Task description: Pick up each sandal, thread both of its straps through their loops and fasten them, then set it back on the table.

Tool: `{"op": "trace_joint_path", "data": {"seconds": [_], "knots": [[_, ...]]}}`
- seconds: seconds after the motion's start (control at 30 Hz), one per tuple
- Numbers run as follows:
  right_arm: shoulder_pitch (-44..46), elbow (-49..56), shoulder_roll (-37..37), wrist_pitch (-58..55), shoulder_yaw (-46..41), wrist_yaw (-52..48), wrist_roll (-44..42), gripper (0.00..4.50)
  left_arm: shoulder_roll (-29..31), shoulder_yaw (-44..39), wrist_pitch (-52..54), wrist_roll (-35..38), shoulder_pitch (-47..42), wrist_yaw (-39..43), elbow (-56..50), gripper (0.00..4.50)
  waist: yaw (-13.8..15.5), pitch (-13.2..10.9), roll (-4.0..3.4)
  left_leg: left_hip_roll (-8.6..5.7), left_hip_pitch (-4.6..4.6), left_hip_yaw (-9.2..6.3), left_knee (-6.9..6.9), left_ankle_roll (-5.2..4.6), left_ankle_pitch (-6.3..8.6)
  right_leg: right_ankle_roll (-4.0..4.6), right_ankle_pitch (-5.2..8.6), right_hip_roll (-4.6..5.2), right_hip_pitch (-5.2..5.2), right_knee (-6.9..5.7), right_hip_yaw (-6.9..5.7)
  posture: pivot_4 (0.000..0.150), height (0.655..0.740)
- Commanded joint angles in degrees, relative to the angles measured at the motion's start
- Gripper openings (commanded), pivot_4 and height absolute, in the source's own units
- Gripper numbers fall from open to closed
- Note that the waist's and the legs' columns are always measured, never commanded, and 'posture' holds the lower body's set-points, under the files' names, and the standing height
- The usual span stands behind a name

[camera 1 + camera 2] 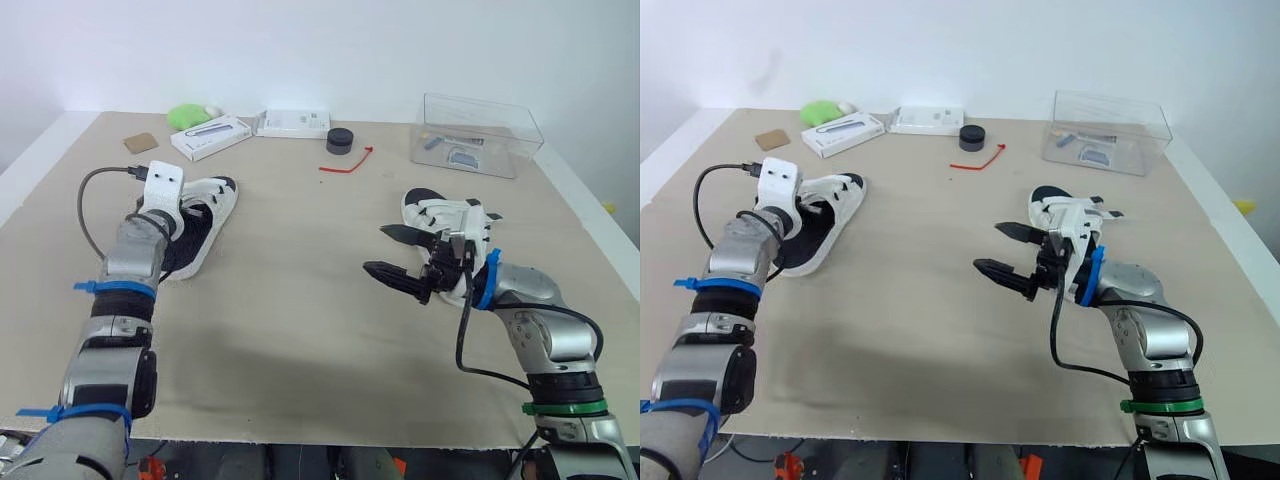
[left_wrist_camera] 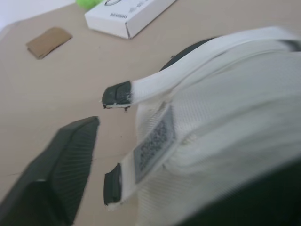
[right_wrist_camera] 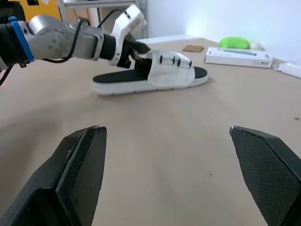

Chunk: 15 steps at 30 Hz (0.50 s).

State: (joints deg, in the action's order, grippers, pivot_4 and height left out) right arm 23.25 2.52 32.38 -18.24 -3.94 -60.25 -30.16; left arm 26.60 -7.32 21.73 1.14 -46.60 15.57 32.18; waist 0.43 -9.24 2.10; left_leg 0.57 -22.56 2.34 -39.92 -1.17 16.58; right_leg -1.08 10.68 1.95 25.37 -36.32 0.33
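Note:
A white sandal with a black footbed (image 1: 212, 212) lies on the left of the table, toe pointing away. My left gripper (image 1: 186, 220) is open at its upper. One finger (image 2: 61, 169) stands beside the upper, apart from it, and the other is hidden by the white upper. Two loose white strap ends with black tips (image 2: 117, 94) stick out toward that finger. The second sandal (image 1: 438, 212) lies on the right, just behind my right wrist. My right gripper (image 1: 384, 251) hovers open over bare table, pointing left, with nothing between its fingers.
Along the back edge sit a green object (image 1: 188, 115), two white boxes (image 1: 210, 137) (image 1: 293, 123), a brown card (image 1: 141, 143), a black round piece (image 1: 340, 140) and a red tie (image 1: 347, 162). A clear plastic box (image 1: 475, 135) stands at the back right.

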Motion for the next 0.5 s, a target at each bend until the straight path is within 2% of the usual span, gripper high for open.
{"op": "trace_joint_path", "data": {"seconds": [0.03, 0.17, 0.23, 0.4, 0.5], "knots": [[1.02, -0.3, 1.13, 3.0, -0.78, -1.62, 0.82, 4.5, 2.4, -3.18, 3.61, 5.67, 4.8, 5.48, -15.5, 4.45, -0.06, 0.0, 0.0, 0.02, 0.03, 0.03, 0.0, 0.0, 0.0, 0.01, 0.0, 0.0, 0.0, -0.03, 0.02, 0.15, 0.74], [-0.08, -1.76, 2.28, 5.46, -1.42, -3.06, 2.03, 4.5, 8.41, -6.29, 9.8, 13.17, 17.85, 15.17, -34.67, 4.45, -0.4, 0.0, -0.01, 0.08, 0.07, 0.06, 0.02, 0.04, -0.01, 0.08, -0.01, 0.0, 0.01, -0.06, 0.18, 0.15, 0.74], [-1.49, -2.12, 3.64, 7.33, -1.43, -5.03, 2.83, 4.5, 11.61, -8.28, 7.78, 16.52, 25.28, 21.35, -42.05, 4.45, -0.32, 0.0, -0.01, 0.1, 0.12, 0.05, 0.03, 0.07, -0.02, 0.11, 0.01, 0.0, 0.0, -0.09, 0.19, 0.15, 0.74], [-4.77, -4.47, 7.01, 11.61, -1.94, -10.1, 3.7, 4.5, 17.45, -10.45, 2.84, 22.08, 41.23, 34.4, -52.8, 4.45, 0.07, 0.0, -0.1, 0.11, 0.31, 0.07, 0.05, 0.18, -0.09, 0.25, 0.06, 0.05, -0.12, -0.14, 0.15, 0.15, 0.74], [-6.08, -5.83, 8.03, 13.07, -2.07, -11.93, 4.01, 4.5, 19.34, -11.69, 1.82, 23.5, 46.06, 37.58, -55.04, 4.45, 0.08, -0.02, -0.12, 0.12, 0.41, 0.09, 0.05, 0.15, -0.24, 0.33, 0.11, 0.02, -0.2, -0.14, 0.1, 0.15, 0.74]]}}
